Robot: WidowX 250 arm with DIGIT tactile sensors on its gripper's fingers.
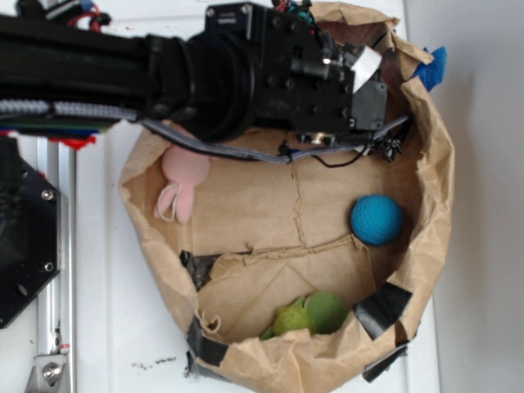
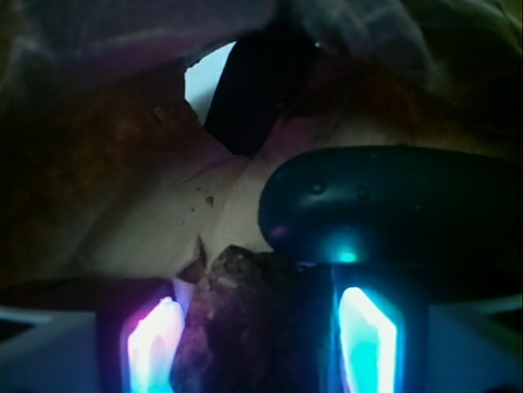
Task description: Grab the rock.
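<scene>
1. In the wrist view, the small dark brown rock with a rough, craggy surface (image 2: pixel 246 319) sits between the two glowing fingers (image 2: pixel 153 348) of the gripper (image 2: pixel 260 344), low in the picture.
2. The gripper's fingers stand on either side of the rock with the jaws spread; whether they press on the rock cannot be told.
3. Just behind and right of the rock lies a smooth, elongated dark object (image 2: pixel 385 213), close to or touching it.
4. In the exterior view, the black robot arm (image 1: pixel 205 70) reaches over the top edge of a crumpled brown paper bag (image 1: pixel 434 205) patched with black tape, lying open on a white tabletop (image 1: pixel 106 311). The rock and the gripper are hidden under the arm.
5. Inside the bag lie a round blue ball (image 1: pixel 377 219) at the right, a pink plush toy (image 1: pixel 182 180) at the upper left, and a green soft object (image 1: pixel 307 315) at the bottom.
</scene>
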